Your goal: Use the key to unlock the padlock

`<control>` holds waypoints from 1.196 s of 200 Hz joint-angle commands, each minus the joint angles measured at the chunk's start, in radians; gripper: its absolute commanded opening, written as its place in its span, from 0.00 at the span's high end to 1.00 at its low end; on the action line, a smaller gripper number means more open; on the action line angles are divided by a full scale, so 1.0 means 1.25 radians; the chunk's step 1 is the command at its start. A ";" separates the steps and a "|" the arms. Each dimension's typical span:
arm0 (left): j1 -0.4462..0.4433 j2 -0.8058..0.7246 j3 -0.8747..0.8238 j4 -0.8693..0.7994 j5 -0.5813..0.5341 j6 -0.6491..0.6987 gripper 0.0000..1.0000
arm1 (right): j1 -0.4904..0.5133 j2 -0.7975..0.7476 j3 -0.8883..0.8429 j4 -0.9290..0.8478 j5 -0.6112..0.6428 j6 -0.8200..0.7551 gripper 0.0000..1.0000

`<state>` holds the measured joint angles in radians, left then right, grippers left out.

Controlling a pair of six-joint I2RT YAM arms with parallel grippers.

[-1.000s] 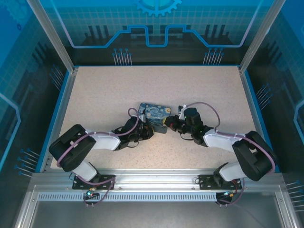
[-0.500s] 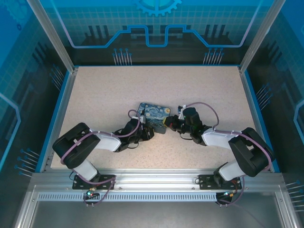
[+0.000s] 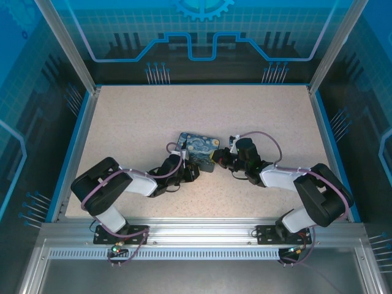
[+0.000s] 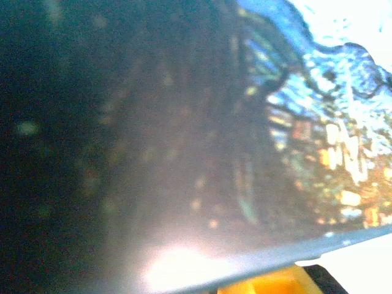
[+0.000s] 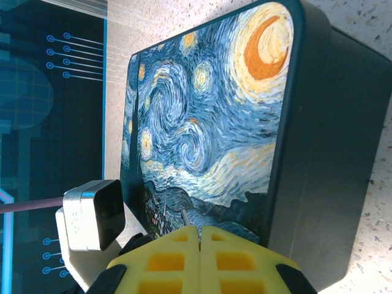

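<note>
The padlock (image 3: 197, 146), a flat dark blue block with a starry-night print and black sides, sits mid-table. My left gripper (image 3: 187, 167) holds its near-left edge; in the left wrist view the padlock's blurred face (image 4: 257, 122) presses close above one yellow finger (image 4: 272, 285). From the right, my right gripper (image 3: 219, 160) stands just off the padlock's near-right corner. Its yellow fingertips (image 5: 199, 230) are shut together, and the key (image 5: 184, 217), a thin dark metal sliver, sticks out between them towards the padlock's painted face (image 5: 202, 122). I see no keyhole.
The left arm's white wrist camera (image 5: 95, 214) sits close beside the padlock's lower left edge. A blue-edged rim (image 3: 82, 141) and clear enclosure walls bound the speckled table (image 3: 141, 116). Both arms reach inward from the near edge.
Both arms' elbows have drawn slightly inward. The grippers and the padlock have hardly moved.
</note>
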<state>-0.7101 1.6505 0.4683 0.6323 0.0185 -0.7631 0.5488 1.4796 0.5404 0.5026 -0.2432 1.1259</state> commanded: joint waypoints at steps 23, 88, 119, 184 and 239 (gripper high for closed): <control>-0.002 -0.012 -0.004 -0.074 -0.002 -0.021 0.93 | -0.015 0.007 0.018 0.013 -0.010 -0.005 1.00; 0.000 -0.142 0.062 -0.237 0.072 -0.076 1.00 | -0.022 -0.090 0.040 -0.059 -0.051 -0.040 1.00; 0.004 -0.176 0.097 -0.295 0.101 -0.096 1.00 | -0.022 -0.178 0.012 -0.096 -0.074 -0.048 1.00; 0.028 -0.128 0.103 -0.181 0.168 -0.196 1.00 | -0.013 -0.294 -0.088 -0.096 -0.079 -0.019 1.00; 0.036 -0.066 0.092 -0.034 0.215 -0.303 1.00 | -0.004 -0.293 -0.149 -0.052 -0.083 0.012 1.00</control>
<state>-0.6758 1.5440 0.5716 0.4473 0.2276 -1.0531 0.5301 1.1183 0.3710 0.4038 -0.3305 1.1225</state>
